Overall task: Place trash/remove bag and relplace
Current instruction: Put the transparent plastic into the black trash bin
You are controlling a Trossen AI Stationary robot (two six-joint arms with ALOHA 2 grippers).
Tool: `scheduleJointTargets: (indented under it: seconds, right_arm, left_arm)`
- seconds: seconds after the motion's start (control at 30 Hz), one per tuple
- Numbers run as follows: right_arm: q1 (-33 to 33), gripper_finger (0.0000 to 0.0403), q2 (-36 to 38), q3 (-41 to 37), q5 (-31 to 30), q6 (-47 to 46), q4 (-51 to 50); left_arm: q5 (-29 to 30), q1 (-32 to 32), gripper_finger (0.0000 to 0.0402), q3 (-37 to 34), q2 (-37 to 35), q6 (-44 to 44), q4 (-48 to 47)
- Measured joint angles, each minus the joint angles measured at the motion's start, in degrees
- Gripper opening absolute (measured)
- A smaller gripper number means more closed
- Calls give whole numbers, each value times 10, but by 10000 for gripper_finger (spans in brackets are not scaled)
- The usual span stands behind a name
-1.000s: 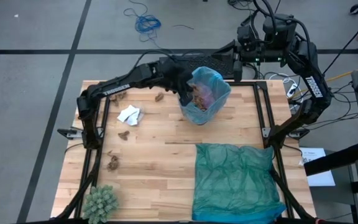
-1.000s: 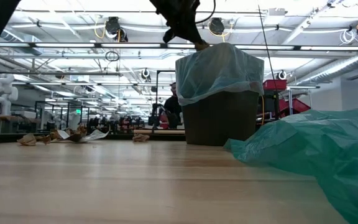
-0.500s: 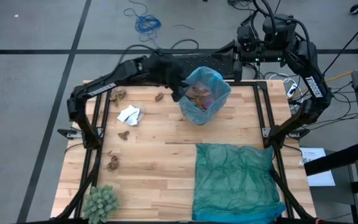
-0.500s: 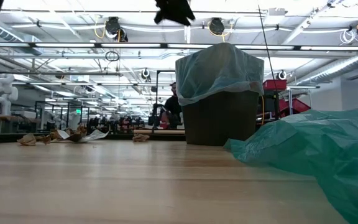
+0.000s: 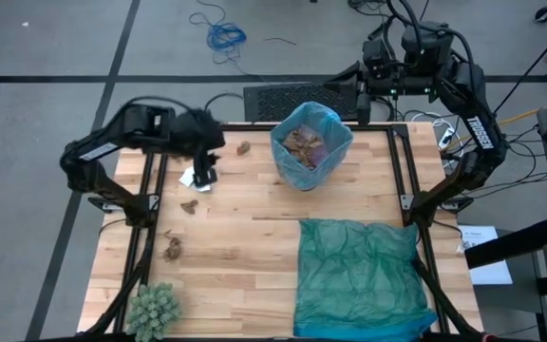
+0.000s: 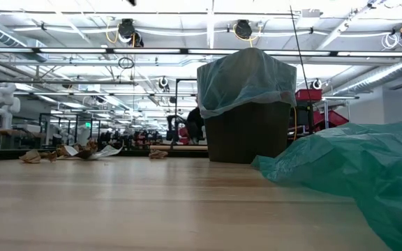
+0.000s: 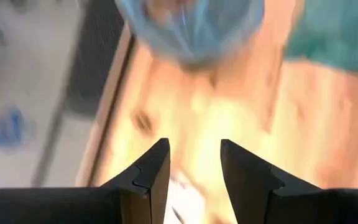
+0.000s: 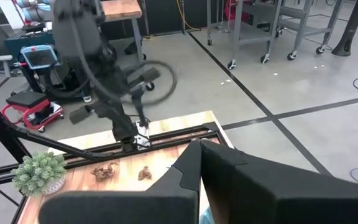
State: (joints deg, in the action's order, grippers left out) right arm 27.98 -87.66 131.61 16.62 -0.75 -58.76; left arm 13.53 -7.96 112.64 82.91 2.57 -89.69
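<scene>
The bag [image 5: 311,142], a crinkly sky-blue liner, sits in a dark bin [image 6: 246,132] at the far middle of the wooden table [image 5: 245,247], its rim folded over the bin's top edge. Brown and pink trash [image 5: 304,142] lies inside it. More brown wads [image 5: 173,250] and a white paper scrap [image 5: 196,174] lie scattered on the table's left side. The left gripper [image 5: 207,174] hangs above that white scrap, its fingers [image 7: 151,177] spread apart with nothing between them. The right gripper [image 8: 199,149] is pulled back beyond the table's far right corner, its fingers pressed together and empty. A darker teal-green bag [image 5: 359,275] lies flat on the near right, and a green spiky potted plant stands at the near left corner.
</scene>
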Motion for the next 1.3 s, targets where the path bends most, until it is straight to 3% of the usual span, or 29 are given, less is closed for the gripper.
scheduleJointTargets:
  seconds: [0.2, 0.53, 0.8, 1.0, 1.3]
  right_arm:
    - [0, 0, 0, 0, 0, 0, 2]
    - [0, 0, 0, 0, 0, 19, 2]
    - [0, 0, -1, 0, 0, 32, 2]
    - [0, 0, -1, 0, 0, 38, 7]
    - [0, 0, -1, 0, 0, 32, 7]
  left_arm:
    - [-23, 33, 138, -88, -16, 154, -1]
    - [40, 25, 138, -382, -44, 341, 48]
    - [-25, 15, 138, -538, -23, 346, 239]
    - [24, 4, 148, -558, 23, 297, 303]
    - [58, -34, 201, -584, 127, 251, 346]
